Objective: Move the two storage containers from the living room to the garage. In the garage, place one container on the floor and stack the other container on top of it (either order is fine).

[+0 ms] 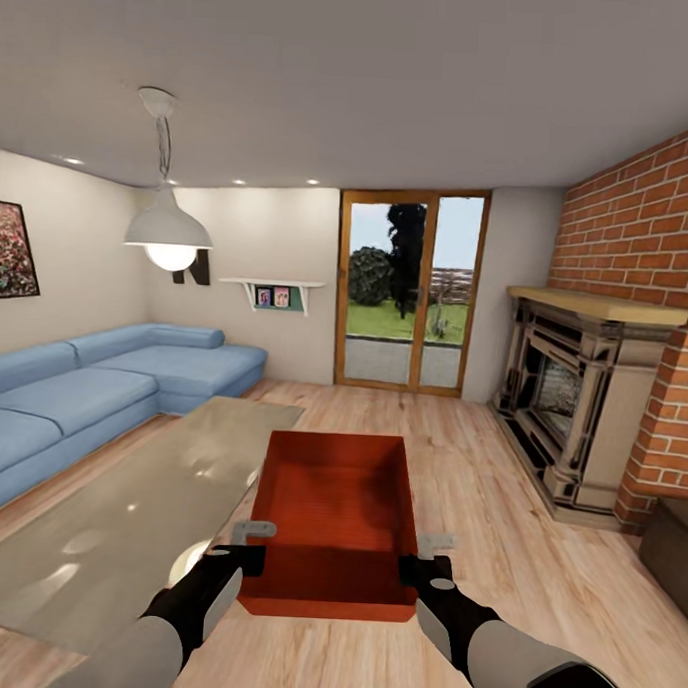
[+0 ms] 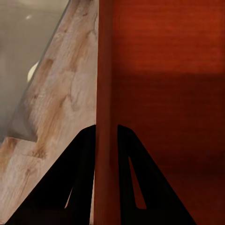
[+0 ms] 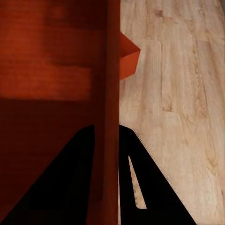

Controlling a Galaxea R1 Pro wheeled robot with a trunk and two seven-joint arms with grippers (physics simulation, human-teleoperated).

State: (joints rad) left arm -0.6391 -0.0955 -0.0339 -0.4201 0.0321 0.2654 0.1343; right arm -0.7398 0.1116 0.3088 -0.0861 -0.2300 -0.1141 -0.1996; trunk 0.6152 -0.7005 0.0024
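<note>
Two hands carry one storage container (image 1: 336,519) low before us over the living room's wood floor (image 1: 535,553): the left hand (image 1: 246,560) pinches its left wall, the right hand (image 1: 421,570) its right wall, which we judge keeps the open box level in transit.

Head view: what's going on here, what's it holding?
The robot is in the living room, holding one orange-red storage container up in front of it with both arms. The left gripper pinches the container's left wall and the right gripper pinches the right wall; each wrist view shows a wall between the fingers. A corner of a second orange-red box shows in the right wrist view. A glass table and blue sofa lie to the left, a brick fireplace to the right.
</note>
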